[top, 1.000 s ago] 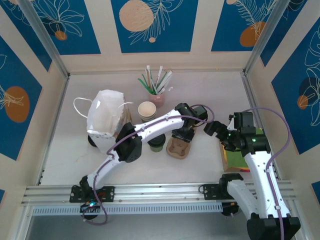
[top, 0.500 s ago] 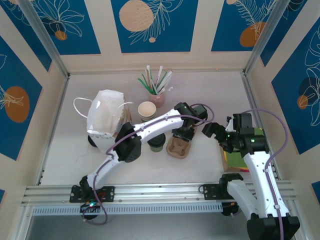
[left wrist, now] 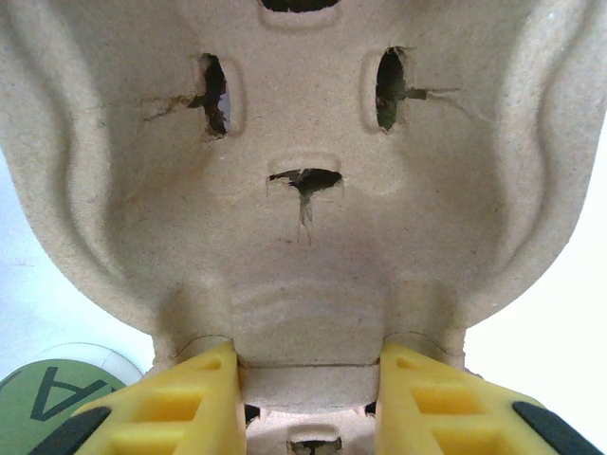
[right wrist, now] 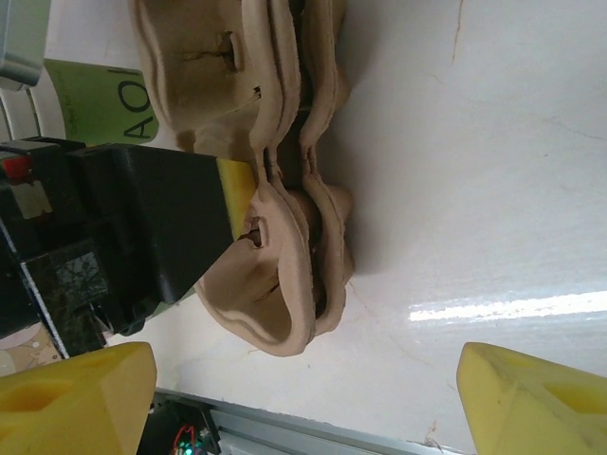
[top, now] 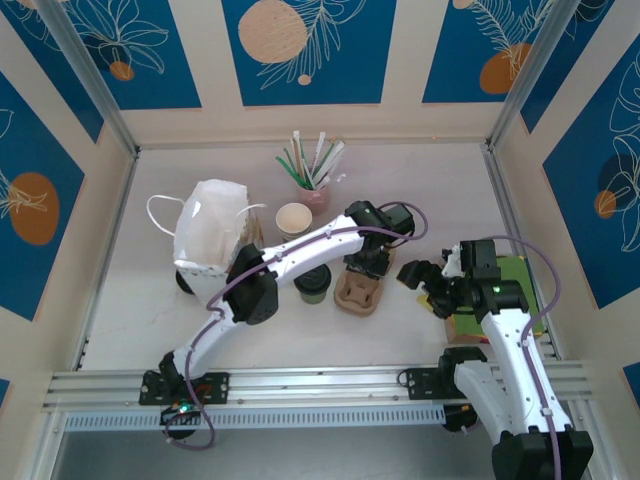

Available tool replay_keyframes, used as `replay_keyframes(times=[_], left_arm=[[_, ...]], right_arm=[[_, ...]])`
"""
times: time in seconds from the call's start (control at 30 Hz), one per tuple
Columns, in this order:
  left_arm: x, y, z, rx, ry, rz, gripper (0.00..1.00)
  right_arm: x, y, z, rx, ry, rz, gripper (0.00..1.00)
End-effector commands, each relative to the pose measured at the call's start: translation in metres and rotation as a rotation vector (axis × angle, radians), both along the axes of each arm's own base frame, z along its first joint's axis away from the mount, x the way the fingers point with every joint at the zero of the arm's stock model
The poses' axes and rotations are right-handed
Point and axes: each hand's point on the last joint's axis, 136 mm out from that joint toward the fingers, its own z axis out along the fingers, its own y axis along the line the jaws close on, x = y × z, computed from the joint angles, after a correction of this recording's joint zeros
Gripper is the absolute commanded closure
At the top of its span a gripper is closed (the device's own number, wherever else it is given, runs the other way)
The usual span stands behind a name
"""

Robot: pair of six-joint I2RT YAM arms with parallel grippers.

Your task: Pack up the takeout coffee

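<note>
The coffee cup (top: 312, 283), green with a black lid, stands on the table (top: 420, 190) just left of the left claw (top: 368, 264) (close beside the cardboard cup tray (top: 357, 295)). That claw is clamped on the tray's middle ridge, one yellow finger on each side. The right claw (top: 421, 287) hangs just right of the tray, fingers wide apart, gripping nothing. Beyond the left claw stand stacked lidless cups (top: 294, 220), and a paper bag (top: 208, 240) sits farther left.

left pincer (left wrist: 308, 384) clamped narrow, right pincer (right wrist: 303, 393) spread wide, pointing left
</note>
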Motion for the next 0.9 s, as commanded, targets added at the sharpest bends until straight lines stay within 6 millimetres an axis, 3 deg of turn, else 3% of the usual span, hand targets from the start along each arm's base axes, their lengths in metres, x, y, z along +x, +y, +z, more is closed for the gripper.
replay_keyframes(times=[0.0, 0.17, 0.27, 0.53, 0.87], left_arm=[[0.001, -0.002, 0.029, -0.065, -0.010, 0.016, 0.68], [-0.001, -0.005, 0.026, -0.074, 0.004, 0.015, 0.68], [-0.001, -0.004, 0.026, -0.074, 0.005, 0.017, 0.68], [-0.003, -0.005, 0.027, -0.082, 0.012, 0.016, 0.68], [-0.004, -0.005, 0.027, -0.088, 0.015, 0.018, 0.68]], right_arm=[[-0.003, 0.008, -0.001, 0.072, 0.011, 0.007, 0.20], [0.004, 0.020, 0.001, 0.202, -0.004, 0.021, 0.39], [0.010, 0.024, 0.000, 0.258, -0.001, 0.020, 0.63], [0.039, 0.003, -0.016, 0.247, -0.003, -0.067, 0.64], [0.070, -0.003, -0.033, 0.277, 0.015, -0.069, 0.65]])
